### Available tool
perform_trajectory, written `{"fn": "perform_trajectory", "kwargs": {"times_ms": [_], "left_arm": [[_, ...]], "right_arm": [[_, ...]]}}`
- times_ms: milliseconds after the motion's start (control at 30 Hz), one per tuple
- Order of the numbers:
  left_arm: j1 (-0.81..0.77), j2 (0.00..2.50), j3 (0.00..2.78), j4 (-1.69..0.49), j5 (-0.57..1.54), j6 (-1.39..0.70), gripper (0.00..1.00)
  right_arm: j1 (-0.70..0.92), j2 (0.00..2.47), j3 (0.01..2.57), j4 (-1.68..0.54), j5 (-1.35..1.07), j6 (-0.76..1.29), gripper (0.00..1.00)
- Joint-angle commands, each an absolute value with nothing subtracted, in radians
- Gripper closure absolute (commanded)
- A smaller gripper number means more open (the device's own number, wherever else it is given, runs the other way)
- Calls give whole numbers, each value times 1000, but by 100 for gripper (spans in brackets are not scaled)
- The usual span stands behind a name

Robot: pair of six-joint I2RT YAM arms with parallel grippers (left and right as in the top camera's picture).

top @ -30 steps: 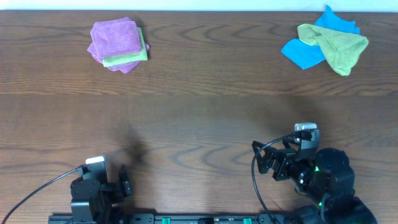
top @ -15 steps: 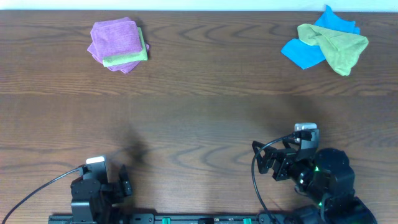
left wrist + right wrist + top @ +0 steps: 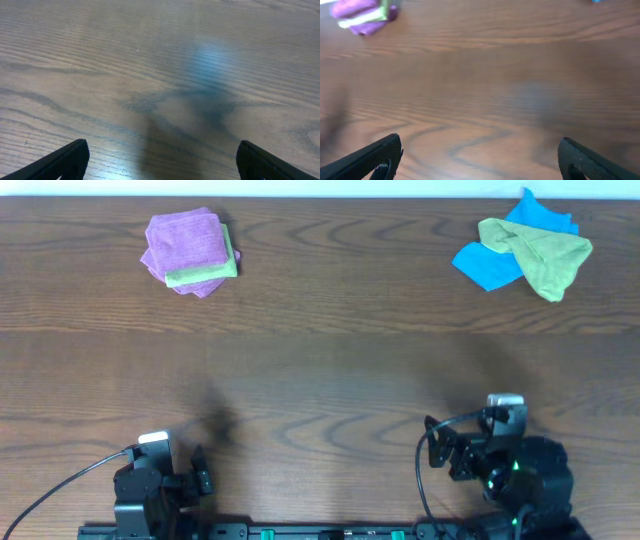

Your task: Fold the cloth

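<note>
The folded purple cloth (image 3: 183, 242) is lying atop a stack in the upper left of the overhead frame, near-square, with no clear long axis. Both end effectors are standing wide and empty at the counter's (image 3: 320, 370) bottom edge. The left end effector (image 3: 200, 470) is sitting nearer, almost directly below the cloth; the right end effector (image 3: 440, 452) is well apart.

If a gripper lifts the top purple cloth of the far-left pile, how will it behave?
The purple cloth looks soft and folded, so it will probably sag and unfold when pinched by one edge. It seems light, and the green cloth lying against it may drag along.
</note>
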State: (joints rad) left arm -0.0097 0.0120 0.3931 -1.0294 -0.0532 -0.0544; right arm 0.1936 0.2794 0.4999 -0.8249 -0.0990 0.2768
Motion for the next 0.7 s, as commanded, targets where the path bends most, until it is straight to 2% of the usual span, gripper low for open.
{"fn": "perform_trajectory", "kwargs": {"times_ms": [0, 300, 667], "left_arm": [[-15, 4, 389, -1036, -65, -48, 5], [-15, 4, 389, -1036, -65, -48, 5], [-15, 4, 389, -1036, -65, -48, 5]], "right_arm": [[158, 205, 422, -817, -49, 155, 1], [67, 53, 266, -796, -60, 33, 1], [-1, 5, 194, -796, -60, 17, 1]]}}
